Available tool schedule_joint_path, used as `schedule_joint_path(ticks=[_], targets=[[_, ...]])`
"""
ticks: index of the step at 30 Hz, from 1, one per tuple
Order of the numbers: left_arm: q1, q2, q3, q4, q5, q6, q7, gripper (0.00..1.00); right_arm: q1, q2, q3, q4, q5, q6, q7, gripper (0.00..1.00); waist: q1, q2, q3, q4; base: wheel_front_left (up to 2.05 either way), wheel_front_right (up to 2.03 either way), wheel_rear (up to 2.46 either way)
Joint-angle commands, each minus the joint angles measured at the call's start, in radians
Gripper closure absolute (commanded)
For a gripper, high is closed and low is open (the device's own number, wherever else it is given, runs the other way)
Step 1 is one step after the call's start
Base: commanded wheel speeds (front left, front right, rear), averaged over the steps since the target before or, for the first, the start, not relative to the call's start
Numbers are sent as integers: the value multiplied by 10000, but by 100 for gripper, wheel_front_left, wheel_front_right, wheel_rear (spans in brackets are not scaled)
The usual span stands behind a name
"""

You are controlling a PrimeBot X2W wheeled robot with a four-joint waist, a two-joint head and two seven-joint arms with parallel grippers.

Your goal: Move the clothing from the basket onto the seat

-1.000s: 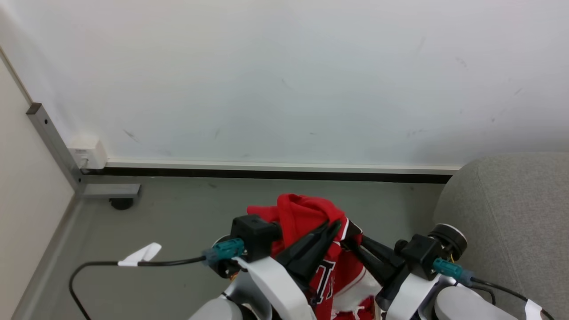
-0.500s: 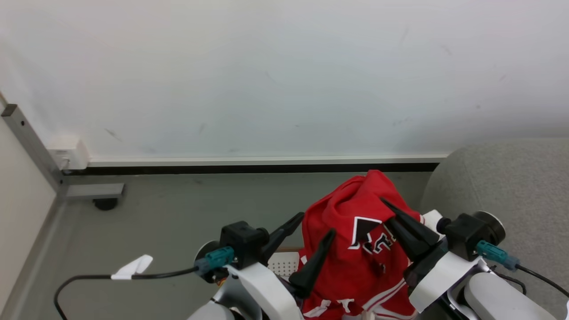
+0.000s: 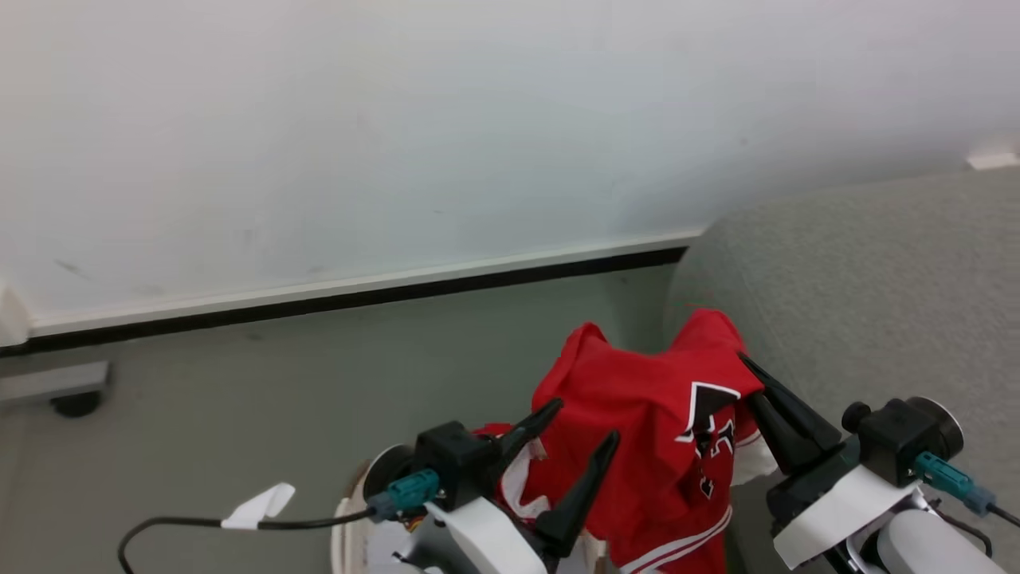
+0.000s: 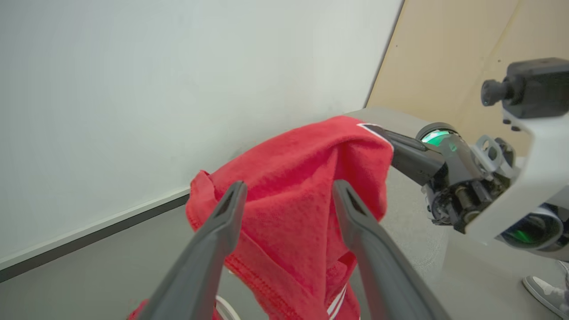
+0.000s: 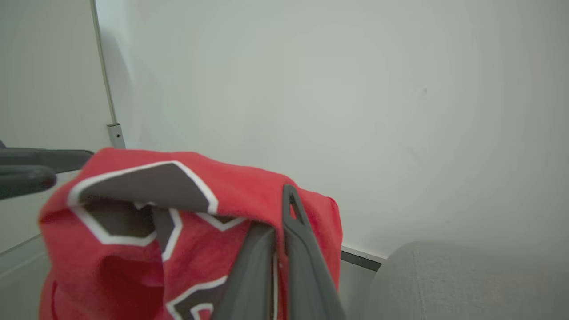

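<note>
Since the earlier picture the head camera has been swung, so more of the seat [image 3: 876, 271] is seen, from 2 to 4 o'clock. The clothing [image 3: 653, 406] is held aloft at 5 o'clock, in front of the seat's rounded edge, pinched by the right gripper [image 3: 749, 371], whose fingers are closed on the cloth. The left gripper [image 3: 583, 421] is raised beside it, fingers spread wide, nothing clamped. The basket [image 3: 343, 522] rim is glimpsed at 7 o'clock; open floor [image 3: 239, 399] lies at 9 o'clock

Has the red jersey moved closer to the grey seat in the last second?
Yes, rightward: floor lay between it and the seat before; now the jersey overlaps the seat's edge.
</note>
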Motion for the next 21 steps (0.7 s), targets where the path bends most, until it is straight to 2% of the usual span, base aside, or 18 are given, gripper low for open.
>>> schedule_joint_path(ticks=[1,7,12,17,21], targets=[[91,-17,-96,71,162,-28,-110,0,323,19,-258,-152,-154,-21,-3,100,-1,-1,293,-713,0,0,0],[-114,-36,-273,102,361,-99,-242,0,756,116,-857,-517,-422,-21,-3,100,-1,-1,723,-1493,0,0,0],[-353,43,-383,1,507,-198,-351,0,1094,335,-1824,-873,-629,-21,-3,100,-1,-1,1301,-1968,0,0,0],[-765,366,-415,-210,833,-333,-256,0,777,608,-2825,-1181,-860,-21,-3,100,-1,-1,2364,-2045,0,0,0],[-1215,708,-375,-469,1036,-500,-128,0,25,698,-3764,-1238,-1001,-21,-3,100,-1,-1,3483,-1819,0,0,0]])
